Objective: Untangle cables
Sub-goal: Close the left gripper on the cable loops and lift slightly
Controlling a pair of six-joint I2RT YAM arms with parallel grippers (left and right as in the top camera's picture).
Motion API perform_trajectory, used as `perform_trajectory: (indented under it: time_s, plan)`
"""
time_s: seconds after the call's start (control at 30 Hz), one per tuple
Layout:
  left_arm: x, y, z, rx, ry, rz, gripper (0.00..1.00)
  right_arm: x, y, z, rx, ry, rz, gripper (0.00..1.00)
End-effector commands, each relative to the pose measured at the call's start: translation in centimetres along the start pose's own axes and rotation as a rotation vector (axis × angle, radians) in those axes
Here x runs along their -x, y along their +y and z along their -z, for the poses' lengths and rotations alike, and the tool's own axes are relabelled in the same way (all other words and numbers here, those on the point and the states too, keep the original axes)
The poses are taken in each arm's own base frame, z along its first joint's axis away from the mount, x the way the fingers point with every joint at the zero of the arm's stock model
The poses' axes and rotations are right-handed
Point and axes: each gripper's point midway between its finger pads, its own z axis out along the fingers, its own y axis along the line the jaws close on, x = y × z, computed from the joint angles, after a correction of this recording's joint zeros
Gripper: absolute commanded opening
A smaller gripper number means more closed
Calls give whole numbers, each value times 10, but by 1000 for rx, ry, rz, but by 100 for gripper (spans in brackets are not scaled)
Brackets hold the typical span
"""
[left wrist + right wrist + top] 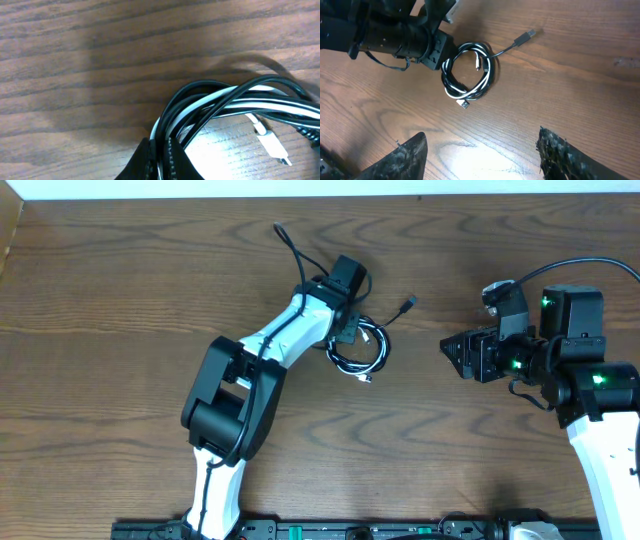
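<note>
Even bright light from above, glare patch on table (pixel 485 155), left wrist view soft, cables (pixel 235 97) perhaps slightly blurred

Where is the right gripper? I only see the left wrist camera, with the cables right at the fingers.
Observer: The right gripper is well off to the right of the cables, touching nothing.
Operator: Is it open?
Observer: Yes, its fingers stand wide apart in its own camera.
Operator: Any loose end it could take?
Observer: One black plug sticks out of the coil on the far side, toward the right arm, lying free on the table.
</note>
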Motion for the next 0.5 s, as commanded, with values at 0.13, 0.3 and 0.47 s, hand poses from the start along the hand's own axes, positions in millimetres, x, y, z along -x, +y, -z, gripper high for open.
perform_trajectory:
  time_s: [0.13, 0.3, 0.47]
  plan:
    - [-5, -18, 38, -107, -12, -21, 7, 12, -1, 5, -10, -38, -26, 66]
    - [18, -48, 130, -342, -167, -32, 7, 20, 0, 5, -7, -71, -98, 63]
    - [15, -62, 180, -460, -217, -56, 7, 27, -7, 6, -36, -103, -216, 58]
